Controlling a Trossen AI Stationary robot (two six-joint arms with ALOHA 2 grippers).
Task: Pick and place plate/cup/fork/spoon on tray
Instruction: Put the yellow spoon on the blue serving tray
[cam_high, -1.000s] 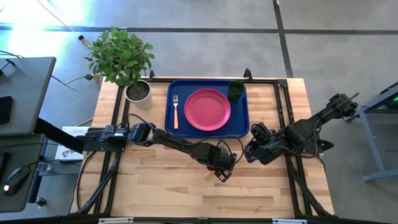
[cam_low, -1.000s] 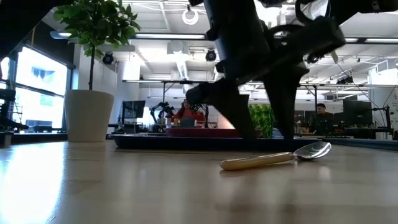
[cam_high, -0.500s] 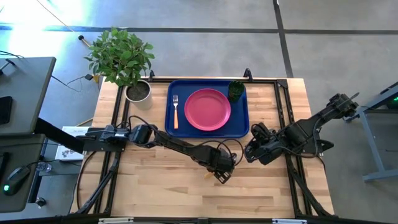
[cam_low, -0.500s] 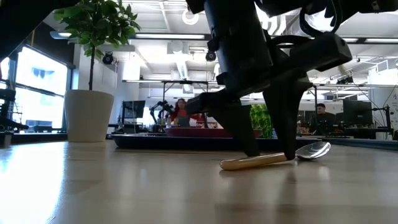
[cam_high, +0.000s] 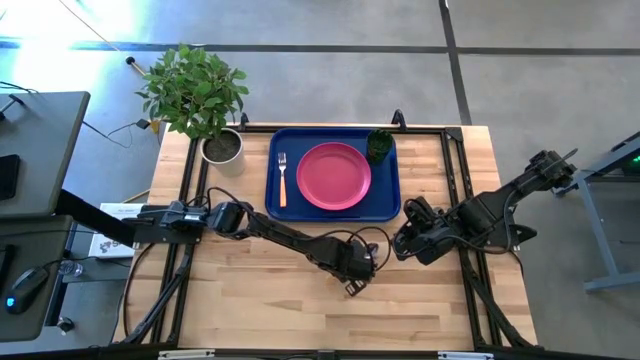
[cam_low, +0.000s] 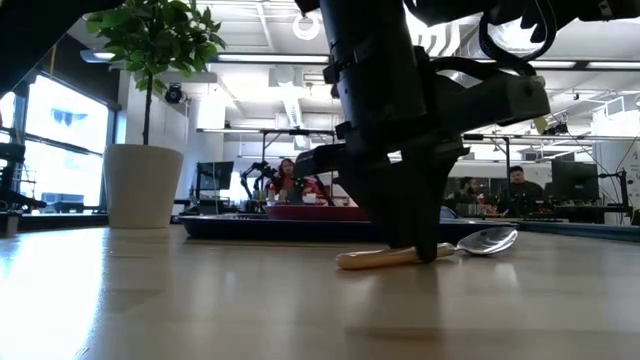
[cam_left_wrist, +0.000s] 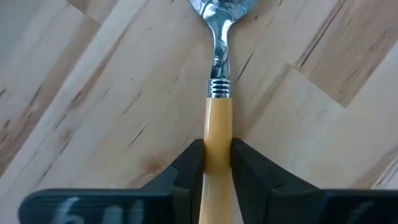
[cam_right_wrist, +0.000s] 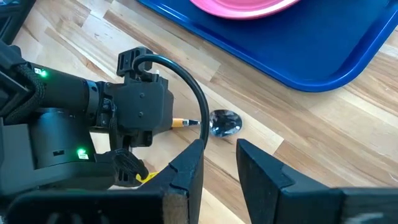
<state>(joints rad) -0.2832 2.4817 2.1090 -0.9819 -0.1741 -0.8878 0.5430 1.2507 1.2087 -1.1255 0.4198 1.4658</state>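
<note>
Down on the wooden tabletop (cam_high: 250, 290), lower centre of the high view, we see the left gripper (cam_left_wrist: 217, 163) clamped on the spoon (cam_left_wrist: 218, 93) handle; right gripper (cam_right_wrist: 219, 163) hangs slightly parted nearby.

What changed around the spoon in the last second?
The left pincer came down and closed on the spoon, gripping its tan handle; a second ago its fingers stood open above it. The spoon shifted slightly but remains on the table. The right pincer, plate, fork, cup and tray stayed put.
</note>
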